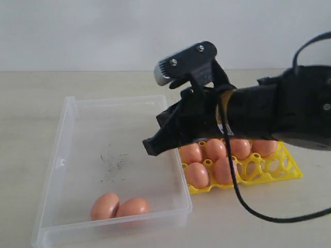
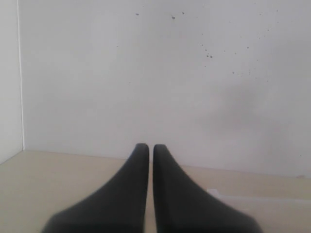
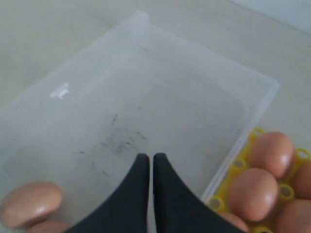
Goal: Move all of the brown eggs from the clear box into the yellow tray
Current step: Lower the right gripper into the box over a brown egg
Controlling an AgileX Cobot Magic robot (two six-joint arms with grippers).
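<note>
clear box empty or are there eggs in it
Not empty. The clear box holds two brown eggs, lying side by side near its front wall in the exterior view.

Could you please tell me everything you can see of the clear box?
The clear box is a shallow rectangular bin of transparent plastic with low walls, lying flat on the pale table. Dark smudges mark the middle of its floor. Two brown eggs lie side by side, touching, by its near wall. The yellow tray sits close beside its right wall. The shut right gripper hovers over it, holding nothing.
</note>
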